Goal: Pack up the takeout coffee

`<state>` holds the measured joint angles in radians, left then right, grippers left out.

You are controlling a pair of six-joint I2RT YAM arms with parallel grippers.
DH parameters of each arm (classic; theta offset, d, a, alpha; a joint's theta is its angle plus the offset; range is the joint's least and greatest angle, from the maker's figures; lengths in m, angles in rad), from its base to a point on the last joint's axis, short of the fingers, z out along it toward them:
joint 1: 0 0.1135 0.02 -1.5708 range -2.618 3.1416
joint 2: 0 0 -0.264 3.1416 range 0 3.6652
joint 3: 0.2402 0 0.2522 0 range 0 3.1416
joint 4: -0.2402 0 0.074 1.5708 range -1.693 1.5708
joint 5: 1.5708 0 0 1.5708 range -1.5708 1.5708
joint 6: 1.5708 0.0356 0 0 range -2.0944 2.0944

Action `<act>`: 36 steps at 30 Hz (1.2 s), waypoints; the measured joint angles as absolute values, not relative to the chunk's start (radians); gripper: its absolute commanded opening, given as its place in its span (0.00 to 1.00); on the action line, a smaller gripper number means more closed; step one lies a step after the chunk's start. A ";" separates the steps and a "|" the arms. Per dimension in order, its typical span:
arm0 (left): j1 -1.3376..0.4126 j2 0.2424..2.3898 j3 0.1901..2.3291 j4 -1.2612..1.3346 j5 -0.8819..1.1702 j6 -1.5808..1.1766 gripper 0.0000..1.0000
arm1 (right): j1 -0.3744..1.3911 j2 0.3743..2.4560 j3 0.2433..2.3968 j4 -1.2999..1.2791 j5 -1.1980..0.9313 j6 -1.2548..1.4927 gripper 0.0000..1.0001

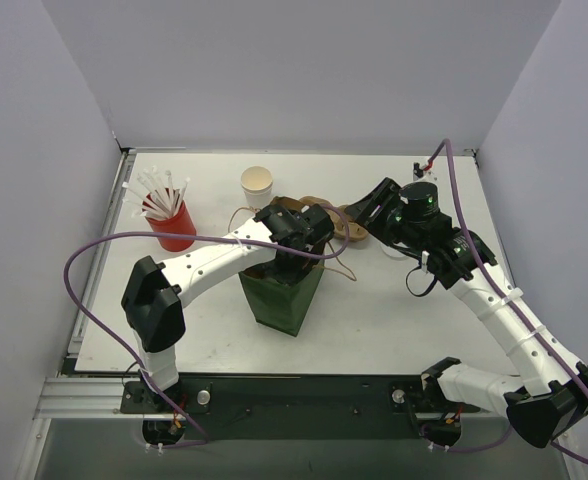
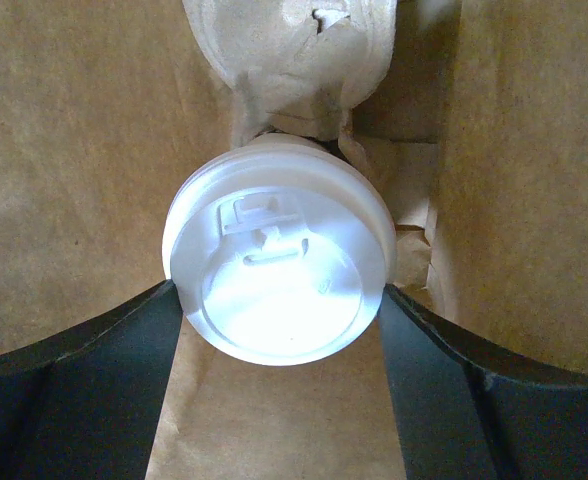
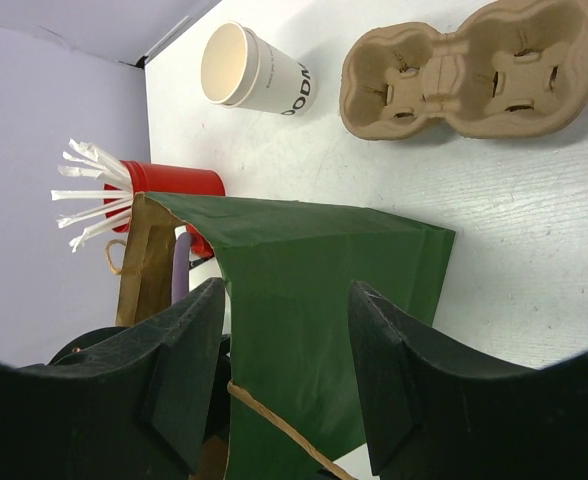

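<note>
Takeout coffee [image 2: 279, 275]: lidded white cup, seen lid-up in the left wrist view. It sits down inside the paper bag [image 1: 279, 300], with brown inner walls around it and the creased bottom fold just beyond. The bag stands upright mid-table [image 1: 394, 320], and the left arm reaches into its mouth from above.

Left gripper [image 2: 280, 295]: jaws spread wide, one finger against each side of the lid rim. This reads as a hold on the cup. Cannot tell whether the cup base rests on the bag floor.

Right gripper [image 3: 286, 295]: about half open, nothing between the fingers. It hangs right of the bag near the cup carrier [image 3: 464, 70] and appears apart from the green wall.

Step in hand, my judgement: set the cup down and let go. Notes for doing it well:
- Lower straight, lid level, until the base bears on the floor; a tilted release would tip it against a wall.
- Open only slightly, since the walls are close and wide fingers could snag paper.
- Withdraw vertically, clear of the cord handle [image 3: 274, 425].
- The right gripper could steady the rim if the bag sways.
</note>
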<state>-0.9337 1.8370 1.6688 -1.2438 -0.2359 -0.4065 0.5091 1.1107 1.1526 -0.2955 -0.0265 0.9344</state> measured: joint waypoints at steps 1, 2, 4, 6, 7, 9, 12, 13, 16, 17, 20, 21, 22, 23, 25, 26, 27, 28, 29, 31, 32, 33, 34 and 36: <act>-0.934 1.837 1.669 -1.244 -0.236 -0.406 0.37 | 0.509 1.111 1.153 -0.295 -0.027 0.934 0.48; -0.934 1.837 1.669 -1.243 -0.236 -0.406 0.37 | 0.509 1.111 1.153 -0.295 -0.027 0.934 0.48; -0.934 1.839 1.669 -1.243 -0.236 -0.406 0.37 | 0.509 1.111 1.152 -0.295 -0.027 0.934 0.48; -0.934 1.840 1.668 -1.242 -0.236 -0.406 0.37 | 0.509 1.111 1.152 -0.295 -0.027 0.934 0.48; -0.934 1.840 1.667 -1.242 -0.236 -0.406 0.37 | 0.509 1.111 1.152 -0.295 -0.027 0.934 0.48; -0.934 1.840 1.666 -1.241 -0.237 -0.406 0.37 | 0.509 1.111 1.152 -0.295 -0.027 0.934 0.48; -0.934 1.841 1.662 -1.238 -0.237 -0.406 0.37 | 0.509 1.111 1.152 -0.295 -0.027 0.934 0.48; -0.934 1.842 1.662 -1.238 -0.237 -0.406 0.37 | 0.509 1.111 1.152 -0.295 -0.027 0.933 0.48; -0.934 1.842 1.662 -1.238 -0.236 -0.406 0.37 | 0.509 1.120 1.152 -0.295 -0.035 0.923 0.47; -0.934 1.842 1.662 -1.238 -0.236 -0.406 0.37 | 0.509 1.127 1.152 -0.295 -0.038 0.916 0.45; -0.934 1.841 1.662 -1.238 -0.236 -0.406 0.37 | 0.509 1.158 1.152 -0.294 -0.054 0.903 0.45; -0.934 1.840 1.661 -1.238 -0.236 -0.406 0.37 | 0.509 1.170 1.152 -0.293 -0.057 0.899 0.44; -0.934 1.840 1.660 -1.238 -0.235 -0.406 0.37 | 0.509 1.181 1.152 -0.291 -0.063 0.895 0.44; -0.935 1.839 1.658 -1.237 -0.234 -0.405 0.37 | 0.509 1.187 1.152 -0.287 -0.068 0.891 0.44; -0.936 1.838 1.655 -1.237 -0.232 -0.403 0.37 | 0.504 1.192 1.151 -0.273 -0.078 0.888 0.44; -0.936 1.838 1.655 -1.236 -0.231 -0.401 0.37 | 0.502 1.192 1.151 -0.264 -0.083 0.888 0.44; -0.936 1.838 1.654 -1.235 -0.231 -0.398 0.37 | 0.500 1.192 1.148 -0.253 -0.088 0.888 0.44; -0.937 1.838 1.653 -1.234 -0.231 -0.396 0.37 | 0.497 1.192 1.146 -0.242 -0.093 0.888 0.44; -0.938 1.837 1.652 -1.234 -0.231 -0.394 0.37 | 0.496 1.192 1.141 -0.232 -0.097 0.888 0.44; -0.940 1.836 1.649 -1.231 -0.231 -0.387 0.37 | 0.492 1.192 1.134 -0.224 -0.105 0.888 0.45; -0.941 1.836 1.647 -1.230 -0.231 -0.384 0.37 | 0.490 1.192 1.131 -0.220 -0.110 0.888 0.44; -0.941 1.836 1.647 -1.230 -0.231 -0.382 0.37 | 0.490 1.192 1.131 -0.219 -0.114 0.888 0.44; -0.941 1.836 1.646 -1.229 -0.231 -0.380 0.37 | 0.488 1.192 1.130 -0.217 -0.117 0.888 0.45; -0.941 1.836 1.645 -1.228 -0.230 -0.379 0.37 | 0.485 1.192 1.130 -0.211 -0.122 0.888 0.45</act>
